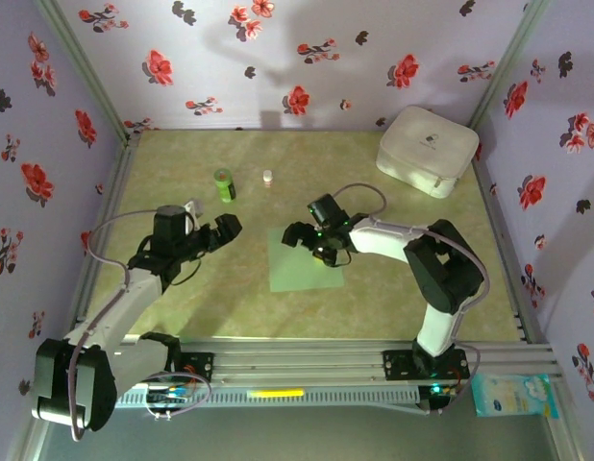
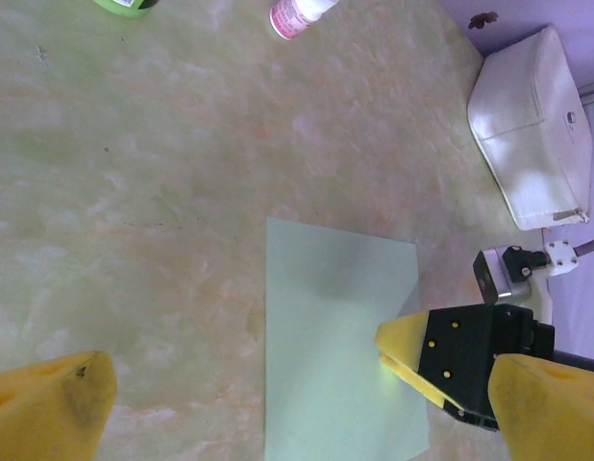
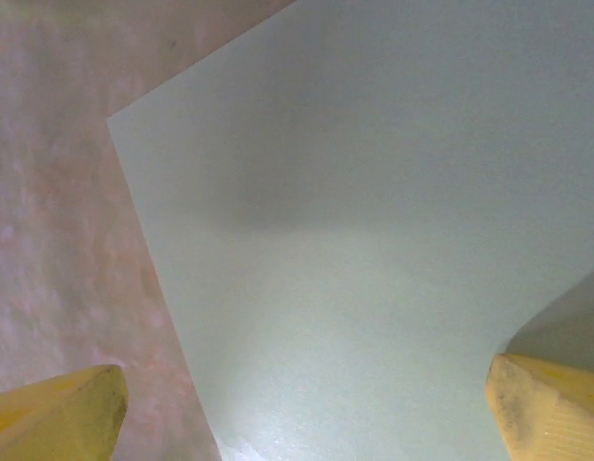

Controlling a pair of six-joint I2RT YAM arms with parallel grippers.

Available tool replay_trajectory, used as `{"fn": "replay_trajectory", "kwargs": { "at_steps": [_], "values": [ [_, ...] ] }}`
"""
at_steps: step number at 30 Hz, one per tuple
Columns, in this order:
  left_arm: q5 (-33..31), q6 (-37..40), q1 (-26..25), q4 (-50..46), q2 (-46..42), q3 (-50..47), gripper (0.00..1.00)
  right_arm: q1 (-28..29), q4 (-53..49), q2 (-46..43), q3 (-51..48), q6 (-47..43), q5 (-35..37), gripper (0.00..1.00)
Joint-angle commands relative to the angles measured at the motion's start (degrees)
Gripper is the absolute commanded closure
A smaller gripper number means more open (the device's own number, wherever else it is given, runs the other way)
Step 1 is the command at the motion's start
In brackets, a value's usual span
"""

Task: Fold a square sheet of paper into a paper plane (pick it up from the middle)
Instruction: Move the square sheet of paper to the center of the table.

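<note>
Over green sheet (image 1: 289, 272) — right gripper (image 1: 311, 243), agape

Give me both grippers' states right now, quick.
Left gripper: open, holding nothing.
Right gripper: open over the square sheet of paper, nothing gripped.

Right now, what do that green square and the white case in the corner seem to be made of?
The green square: probably thin paper, matte and plain; it lies flat with crisp, sharp corners. The white case: perhaps a soft leather-like or fabric shell, smooth, slightly shiny; rounded corners and a seam around it.
</note>
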Motion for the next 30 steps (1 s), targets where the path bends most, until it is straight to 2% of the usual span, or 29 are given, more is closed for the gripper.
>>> {"fn": "replay_trajectory", "kwargs": {
  "at_steps": [1, 4, 7, 13, 16, 23, 30],
  "values": [
    [0.11, 1.33, -0.92, -2.37, -0.54, 0.81, 0.0, -0.01, -2.64, -2.79, 1.33, 2.49, 0.4, 0.03],
    [0.04, 2.97, -1.69, -4.05, 0.4, 2.2, 0.0, -0.82, -8.0, -5.83, 2.08, -2.79, 5.7, 0.02],
    [0.12, 3.56, -2.46, -4.0, 1.54, 2.71, 0.0, -3.15, -5.49, -5.97, 1.17, -9.29, 0.08, 0.04],
    [0.12, 3.3, -3.99, -3.78, 3.46, 3.7, 0.0, -7.38, -4.18, -0.48, 3.08, -12.16, -8.59, 0.16],
    [0.12, 3.46, -4.6, -4.04, 4.02, 3.72, 0.0, -7.34, -7.32, 2.46, 5.99, -13.83, -8.57, 0.16],
    [0.03, 2.1, -4.95, -3.34, 4.42, 3.2, 0.0, -6.72, -7.48, 4.12, 3.2, -11.5, -6.96, 0.16],
    [-2.0, 2.31, -6.65, -6.53, 5.44, 5.42, 0.0, -4.12, -2.39, 1.21, -3.86, -2.9, -5.11, 0.15]
  ]
}}
